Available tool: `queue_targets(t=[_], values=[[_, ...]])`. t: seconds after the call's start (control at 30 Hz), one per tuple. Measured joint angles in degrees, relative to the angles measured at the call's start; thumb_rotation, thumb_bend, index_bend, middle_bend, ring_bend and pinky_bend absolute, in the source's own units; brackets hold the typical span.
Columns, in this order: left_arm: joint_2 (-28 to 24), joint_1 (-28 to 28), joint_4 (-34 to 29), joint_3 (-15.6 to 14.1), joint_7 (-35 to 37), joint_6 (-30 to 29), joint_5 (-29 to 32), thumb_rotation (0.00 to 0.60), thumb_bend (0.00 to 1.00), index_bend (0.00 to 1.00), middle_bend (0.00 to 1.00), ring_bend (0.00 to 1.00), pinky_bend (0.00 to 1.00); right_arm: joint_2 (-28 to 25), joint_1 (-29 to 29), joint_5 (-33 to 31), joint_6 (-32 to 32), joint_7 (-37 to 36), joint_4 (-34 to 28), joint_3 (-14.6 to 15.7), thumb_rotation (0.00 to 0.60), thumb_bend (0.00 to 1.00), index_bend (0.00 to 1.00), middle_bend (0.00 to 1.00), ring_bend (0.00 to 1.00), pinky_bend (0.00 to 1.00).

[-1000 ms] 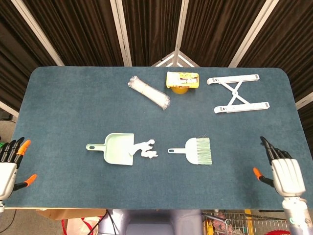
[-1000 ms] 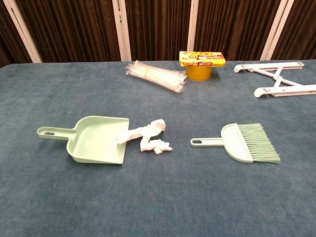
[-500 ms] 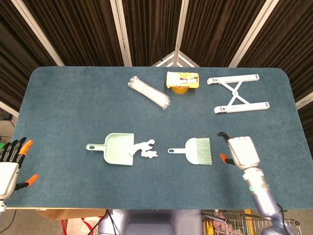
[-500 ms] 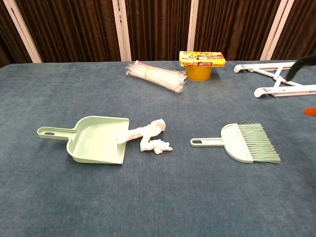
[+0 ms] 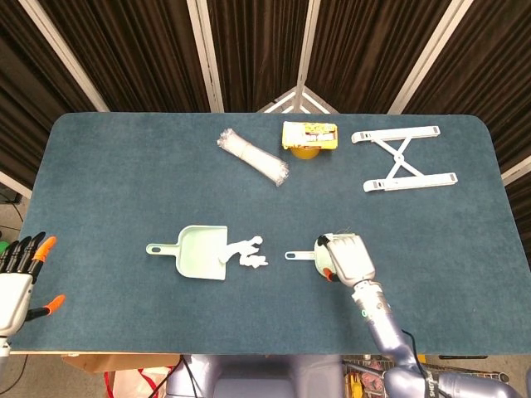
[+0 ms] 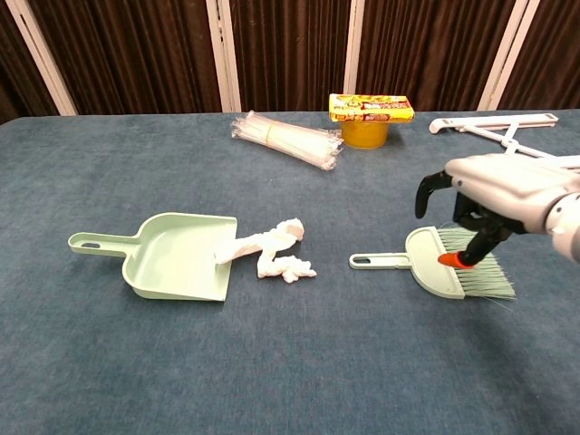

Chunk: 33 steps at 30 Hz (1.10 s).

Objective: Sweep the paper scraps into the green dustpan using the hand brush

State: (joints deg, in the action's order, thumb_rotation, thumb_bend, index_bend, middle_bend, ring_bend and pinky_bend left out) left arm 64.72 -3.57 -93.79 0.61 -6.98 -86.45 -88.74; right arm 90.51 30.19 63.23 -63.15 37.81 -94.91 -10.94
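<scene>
The pale green dustpan [image 5: 201,252] [image 6: 178,256] lies on the blue table, its mouth facing right. White paper scraps [image 5: 248,252] [image 6: 275,251] lie at its lip, one strip reaching into the pan. To their right lies the green hand brush [image 5: 297,255] [image 6: 430,268], handle pointing left. My right hand [image 5: 344,258] [image 6: 504,194] hovers over the brush head and covers it in the head view. Its fingers hang down apart, holding nothing. At the table's front left corner, my left hand [image 5: 17,280] is spread and holds nothing.
At the back of the table lie a clear pack of white sticks [image 5: 253,155] [image 6: 286,139], a yellow tub [image 5: 309,137] [image 6: 370,119] and a white folding stand [image 5: 405,158] [image 6: 497,129]. The blue table [image 5: 116,182] ends beneath my left hand.
My right hand has swung in from the front right edge of the table, leftward to above the brush head. The left hand, brush, dustpan and scraps have stayed put.
</scene>
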Motion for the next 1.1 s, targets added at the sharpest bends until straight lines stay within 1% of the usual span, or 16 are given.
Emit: queue_targets(t=[0.3, 0.4, 0.73, 0.87, 1.0, 1.1], values=[[-0.20, -0.18, -0.15, -0.09, 0.16, 0.52, 0.20, 0.600, 0.00, 0.00, 0.00, 0.00, 0.00, 4.38, 1.76, -3.61, 0.04, 1.22, 4.79, 0.16, 0.600, 0.24, 0.39, 0.98, 1.00, 0.84], [-0.18, -0.25, -0.23, -0.09, 0.01, 0.64, 0.22, 0.600, 0.00, 0.00, 0.00, 0.00, 0.00, 4.95, 2.34, -4.26, 0.46, 1.19, 6.05, 0.03, 0.600, 0.24, 0.39, 0.98, 1.00, 0.84], [0.01, -0.45, -0.37, -0.10, -0.56, 0.82, 0.25, 0.600, 0.00, 0.00, 0.00, 0.00, 0.00, 9.17, 4.48, -6.43, 0.84, 1.24, 10.84, -0.12, 0.600, 0.24, 0.39, 0.98, 1.00, 0.84], [0.02, -0.52, -0.35, -0.03, -0.45, 0.94, 0.45, 0.600, 0.00, 0.00, 0.00, 0.00, 0.00, 9.87, 4.89, -6.65, 0.87, 0.69, 11.74, -0.08, 0.600, 0.27, 0.40, 0.98, 1.00, 0.84], [0.01, -0.59, -0.39, 0.03, -0.39, 1.06, 0.61, 0.600, 0.00, 0.00, 0.00, 0.00, 0.00, 10.43, 5.19, -6.86, 0.84, 0.59, 12.19, -0.14, 0.600, 0.31, 0.43, 0.98, 1.00, 0.84], [0.02, -0.70, -0.47, 0.03, -0.39, 1.23, 0.63, 0.600, 0.00, 0.00, 0.00, 0.00, 0.00, 11.18, 5.57, -7.36, 0.88, 0.52, 12.84, -0.32, 0.600, 0.32, 0.43, 0.98, 1.00, 0.84]])
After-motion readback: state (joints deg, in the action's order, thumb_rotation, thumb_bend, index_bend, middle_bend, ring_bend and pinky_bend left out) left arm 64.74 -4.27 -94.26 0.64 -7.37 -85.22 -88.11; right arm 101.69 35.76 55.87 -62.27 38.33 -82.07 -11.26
